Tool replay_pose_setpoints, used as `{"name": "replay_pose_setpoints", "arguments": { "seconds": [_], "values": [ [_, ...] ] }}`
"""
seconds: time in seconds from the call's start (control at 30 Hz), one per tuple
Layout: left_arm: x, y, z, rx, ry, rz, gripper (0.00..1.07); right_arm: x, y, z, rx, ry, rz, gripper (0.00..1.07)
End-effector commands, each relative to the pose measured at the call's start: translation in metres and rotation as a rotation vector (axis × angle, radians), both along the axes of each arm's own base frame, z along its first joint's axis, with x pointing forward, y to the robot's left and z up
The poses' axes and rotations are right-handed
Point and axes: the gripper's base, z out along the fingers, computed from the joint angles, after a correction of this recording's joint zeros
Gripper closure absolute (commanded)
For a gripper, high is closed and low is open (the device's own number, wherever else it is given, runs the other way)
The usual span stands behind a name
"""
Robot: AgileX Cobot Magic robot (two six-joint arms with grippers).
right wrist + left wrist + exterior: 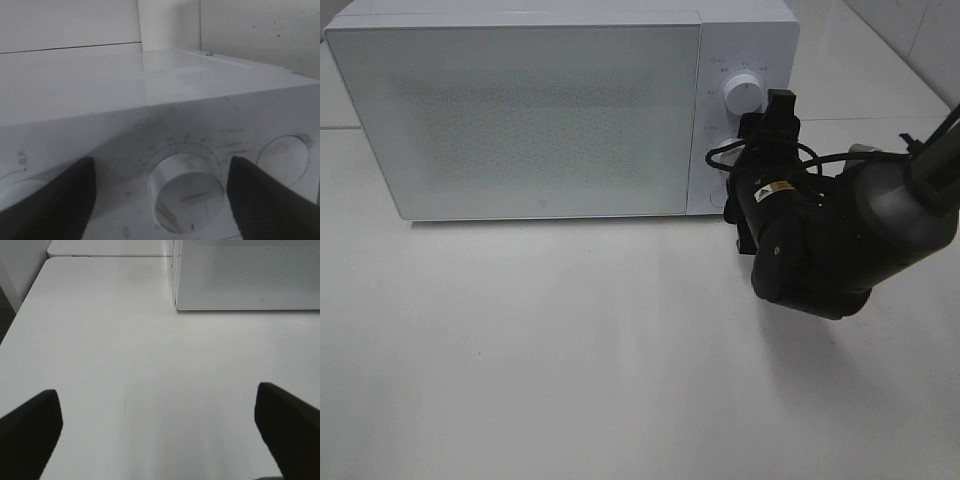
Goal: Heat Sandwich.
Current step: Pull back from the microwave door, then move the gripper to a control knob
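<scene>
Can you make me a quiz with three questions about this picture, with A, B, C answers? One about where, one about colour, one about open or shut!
1. Where is the right gripper?
A. on the bare table
B. at the microwave controls
C. on top of the microwave

2. What colour is the microwave?
A. white
B. red
C. black

3. How is the microwave door?
A. wide open
B. taken off
C. shut

Answers: 1 B, its fingers stand either side of a knob. 2 A, its whole body is white. 3 C, the door sits flush with the front.
</scene>
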Motion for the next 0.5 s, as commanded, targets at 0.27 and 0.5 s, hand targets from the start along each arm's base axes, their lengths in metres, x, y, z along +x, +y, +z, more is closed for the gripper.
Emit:
{"name": "replay_pose_setpoints", "arguments": {
  "seconds": [0.27, 0.5],
  "values": [
    [-0.0033, -0.0002, -0.0010, 0.000, -0.028, 0.003, 0.04, 0.0046, -0.0046, 0.0207, -0.040, -0.151, -0.040, 0.31],
    [-0.0033, -0.0002, -0.0010, 0.000, -0.028, 0.003, 0.04, -0.0044, -0.0075, 0.0135, -0.086, -0.100, -0.003, 0.31]
  ]
}}
